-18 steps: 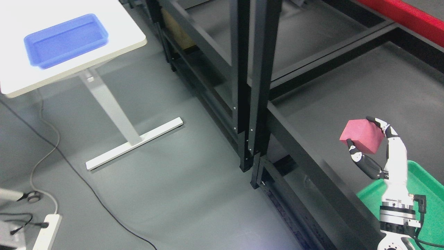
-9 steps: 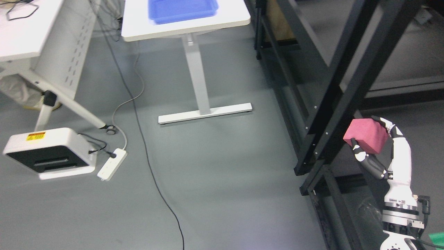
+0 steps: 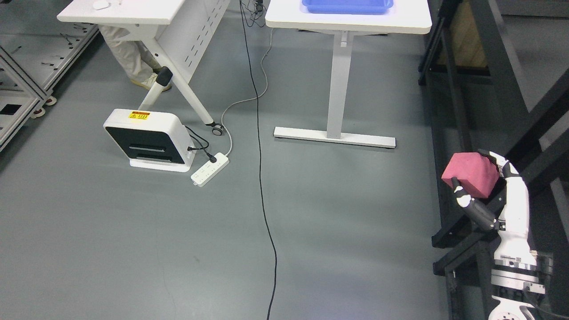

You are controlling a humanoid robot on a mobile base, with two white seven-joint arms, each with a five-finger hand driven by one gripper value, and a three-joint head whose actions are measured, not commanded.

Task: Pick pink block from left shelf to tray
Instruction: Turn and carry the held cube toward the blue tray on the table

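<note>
My right hand (image 3: pixel 478 182) rises from the lower right corner with its fingers closed around the pink block (image 3: pixel 470 174), held up in the air beside the black shelf frame (image 3: pixel 466 133). The blue tray (image 3: pixel 347 6) lies on a white table (image 3: pixel 346 20) at the top of the view, cut off by the upper edge. The left arm does not show.
A white pedestal and foot (image 3: pixel 334 136) hold up the tray's table. A black cable (image 3: pixel 261 178) runs down the grey floor. A white box unit (image 3: pixel 146 140) and a power strip (image 3: pixel 210 169) lie at left. A person's legs (image 3: pixel 131 62) stand under a second white table (image 3: pixel 146 13).
The whole picture has swung, so the camera has turned left: the shelf slid to the right edge and the tray's table came to top centre. The hand still holds the block the same way.
</note>
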